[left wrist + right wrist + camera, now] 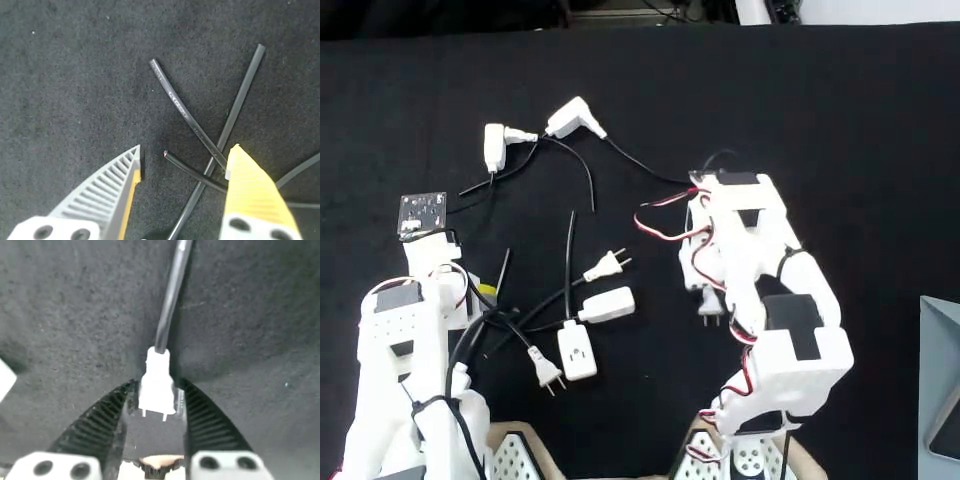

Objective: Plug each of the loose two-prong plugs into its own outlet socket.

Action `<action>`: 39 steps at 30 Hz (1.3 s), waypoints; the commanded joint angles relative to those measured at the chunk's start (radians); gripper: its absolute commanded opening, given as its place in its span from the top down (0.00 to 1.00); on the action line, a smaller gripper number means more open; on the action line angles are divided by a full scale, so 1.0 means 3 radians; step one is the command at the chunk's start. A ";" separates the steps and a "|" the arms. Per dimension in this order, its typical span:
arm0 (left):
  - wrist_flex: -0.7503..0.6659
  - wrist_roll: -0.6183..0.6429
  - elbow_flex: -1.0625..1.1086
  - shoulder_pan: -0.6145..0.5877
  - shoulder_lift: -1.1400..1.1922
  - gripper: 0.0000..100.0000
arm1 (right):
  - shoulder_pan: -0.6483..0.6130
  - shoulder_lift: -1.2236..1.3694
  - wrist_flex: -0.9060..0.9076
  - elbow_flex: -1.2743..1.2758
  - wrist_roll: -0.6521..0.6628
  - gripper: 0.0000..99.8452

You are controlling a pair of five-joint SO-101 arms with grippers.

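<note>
While right fingers pinch plug (bare mat around); left fingers apart.

The left arm is hovering low over the surface with its jaws spread apart, while the right arm is angling downward, its jaws pinching a white plug.

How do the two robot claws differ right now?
The left gripper is open with nothing held, over loose black cables; the right gripper is shut on a white plug. The left gripper has one grey and one yellow finger; the right gripper's are both black. Both point down at the black table.
</note>
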 commanded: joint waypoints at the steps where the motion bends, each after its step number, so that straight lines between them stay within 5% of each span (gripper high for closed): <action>1: -0.0051 -0.0036 -0.0013 -0.0003 -0.0051 0.73 | -0.0041 -0.0176 0.0174 -0.0136 -0.0026 0.86; 16: -0.0051 -0.0036 -0.0013 -0.0003 -0.0051 0.73 | -0.0031 -0.0606 0.0465 -0.0156 -0.0015 0.86; 28: -0.0051 -0.0036 -0.0013 -0.0003 -0.0046 0.73 | 0.0072 -0.1158 -0.0481 0.0872 -0.0015 0.86; 39: -0.0051 -0.0036 -0.0013 -0.0003 -0.0046 0.73 | 0.0312 -0.1153 -0.0552 0.0887 0.0194 0.86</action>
